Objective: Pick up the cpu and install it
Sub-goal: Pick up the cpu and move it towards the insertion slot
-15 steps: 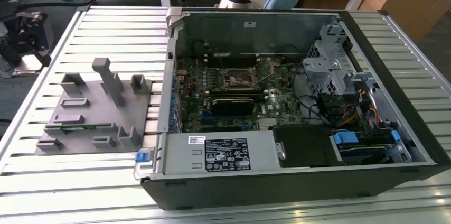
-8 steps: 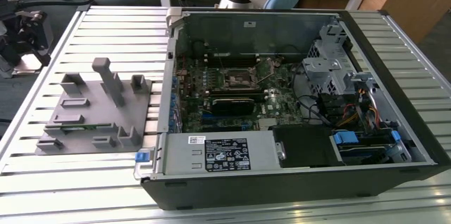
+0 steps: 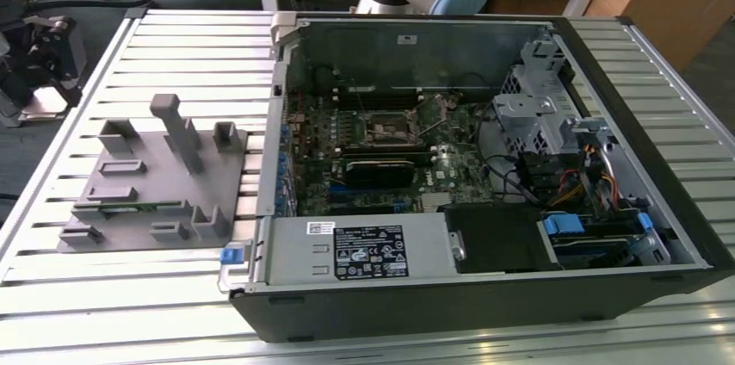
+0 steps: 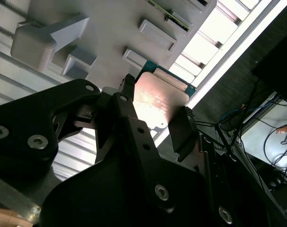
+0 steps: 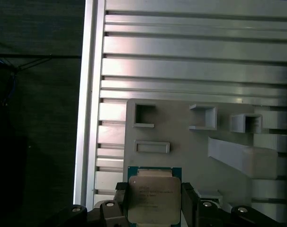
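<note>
In both wrist views the cpu (image 5: 154, 193) (image 4: 158, 100), a flat square chip with a silvery top and a green edge, sits between the black fingers (image 5: 188, 204) of my gripper (image 5: 155, 204) (image 4: 156, 116). The fingers press against two opposite sides of it, so the gripper is shut on the chip. It hangs over one edge of the grey fixture plate (image 5: 181, 146) (image 4: 110, 28) and looks raised above it. The open socket (image 3: 385, 128) lies on the motherboard inside the computer case (image 3: 483, 296).
The fixture plate (image 3: 161, 177) with its upright grey blocks lies on the slatted metal table (image 3: 69, 107), at the exterior view's left of the case. A long green memory stick (image 3: 126, 206) (image 4: 169, 14) rests in a slot on it. Drive cages and cables (image 3: 574, 176) crowd the case's right side.
</note>
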